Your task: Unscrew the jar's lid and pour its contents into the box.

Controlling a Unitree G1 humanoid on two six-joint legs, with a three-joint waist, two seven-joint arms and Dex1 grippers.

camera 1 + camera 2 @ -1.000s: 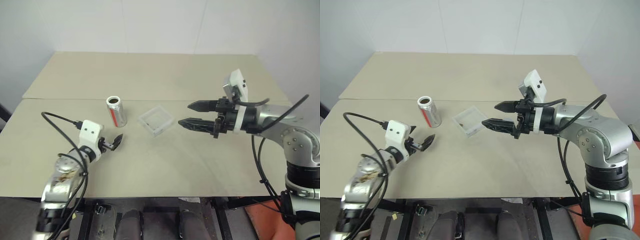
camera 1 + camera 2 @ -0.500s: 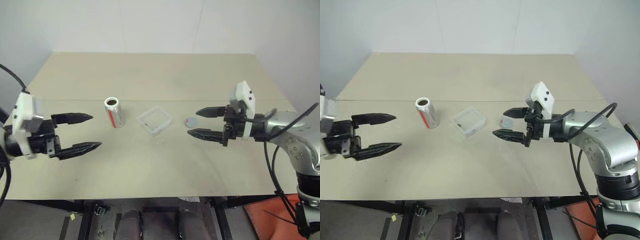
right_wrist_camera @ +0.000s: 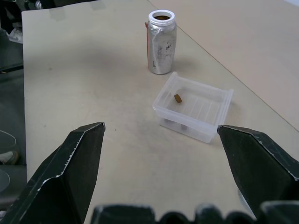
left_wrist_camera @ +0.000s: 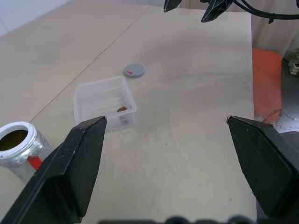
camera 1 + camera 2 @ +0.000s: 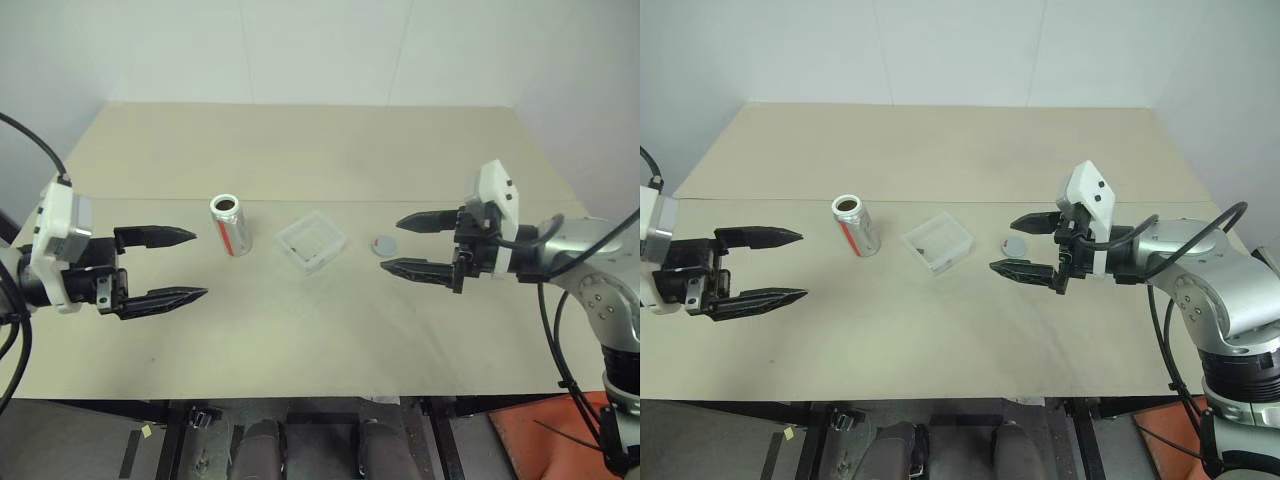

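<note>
Standing uncapped on the surface (image 5: 300, 330): jar (image 5: 230, 224), at nine o'clock of the box (image 5: 311, 241), near it. Lying flat at three o'clock of the box: lid (image 5: 384, 244). Resting inside the box: one small brown piece (image 3: 178, 98). Hovering with fingers apart and holding nothing: left end effector (image 5: 172, 267) and right end effector (image 5: 412, 245). Judging by this, unscrewing done, pouring perhaps partly done. Next, probably: gripping the jar's side, tipping over the box.

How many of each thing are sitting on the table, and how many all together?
Jar: 1, standing open
Lid: 1, lying flat
Clear box: 1
Small brown piece in the box: 1
Total: 4
</note>
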